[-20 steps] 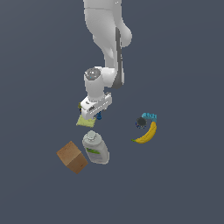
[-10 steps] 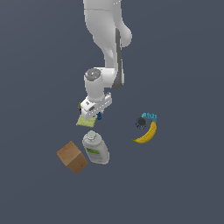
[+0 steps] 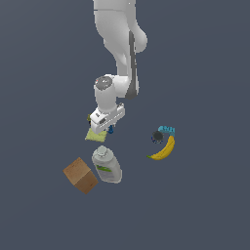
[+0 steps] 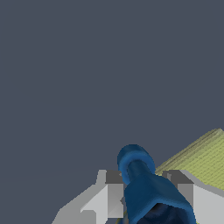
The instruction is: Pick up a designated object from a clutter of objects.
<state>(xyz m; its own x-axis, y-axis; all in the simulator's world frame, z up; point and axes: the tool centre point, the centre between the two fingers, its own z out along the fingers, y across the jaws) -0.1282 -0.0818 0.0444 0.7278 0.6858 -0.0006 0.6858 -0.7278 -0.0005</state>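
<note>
Your gripper (image 4: 146,192) is closed on the blue spool (image 4: 144,183), one finger (image 4: 109,194) pressed to each side. In the exterior view the spool (image 3: 111,130) sits under the gripper (image 3: 108,124), beside the flat box (image 3: 95,135), near the jug (image 3: 107,166).

The arm (image 3: 117,34) is glossy white, built of thick rounded segments, with a dark grey strip running down one side of the link above the wrist. The wrist joint carries a round grey cap. Below it sits the pincer (image 3: 105,128), a boxy white block with a small dark mark; its fingers (image 4: 114,192) are pale grey, square-edged blocks.
</note>
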